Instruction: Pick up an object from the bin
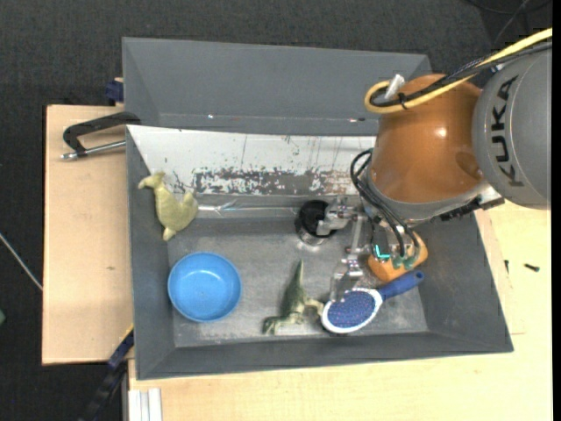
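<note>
The blue brush lies just beside my gripper at 6 o'clock, handle running toward 2 o'clock; whether I'm open or closed I cannot tell

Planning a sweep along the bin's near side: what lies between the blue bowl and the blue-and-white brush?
In the camera view, a green dinosaur toy lies between the blue bowl and the brush, nearer the brush.

We count: 1 blue bowl, 1 blue brush, 2 green toy animals, 1 orange thing, 1 black round thing.
</note>
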`<action>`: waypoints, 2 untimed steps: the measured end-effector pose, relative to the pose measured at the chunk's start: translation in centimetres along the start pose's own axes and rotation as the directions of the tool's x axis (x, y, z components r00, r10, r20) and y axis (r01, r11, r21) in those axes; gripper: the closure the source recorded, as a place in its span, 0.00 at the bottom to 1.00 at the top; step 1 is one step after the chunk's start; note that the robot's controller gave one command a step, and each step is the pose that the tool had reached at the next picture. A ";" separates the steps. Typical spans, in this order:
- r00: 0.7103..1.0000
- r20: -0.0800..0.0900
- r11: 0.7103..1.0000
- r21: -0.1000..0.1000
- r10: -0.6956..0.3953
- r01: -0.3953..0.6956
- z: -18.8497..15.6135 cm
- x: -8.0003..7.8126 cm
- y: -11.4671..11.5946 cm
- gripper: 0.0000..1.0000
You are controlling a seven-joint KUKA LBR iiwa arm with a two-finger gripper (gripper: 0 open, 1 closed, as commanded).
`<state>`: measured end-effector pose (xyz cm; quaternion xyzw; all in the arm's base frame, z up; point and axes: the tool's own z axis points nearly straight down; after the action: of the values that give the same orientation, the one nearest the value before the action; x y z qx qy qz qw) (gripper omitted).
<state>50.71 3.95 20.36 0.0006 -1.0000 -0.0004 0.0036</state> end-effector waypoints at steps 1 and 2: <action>0.998 0.003 0.998 0.000 -0.070 0.070 11.2 -0.4 -4.3 0.00; 0.997 -0.002 0.997 -0.004 -0.074 0.074 10.8 -0.3 -4.0 1.00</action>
<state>50.93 0.00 9.57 0.0377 -0.9993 -0.0026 0.0046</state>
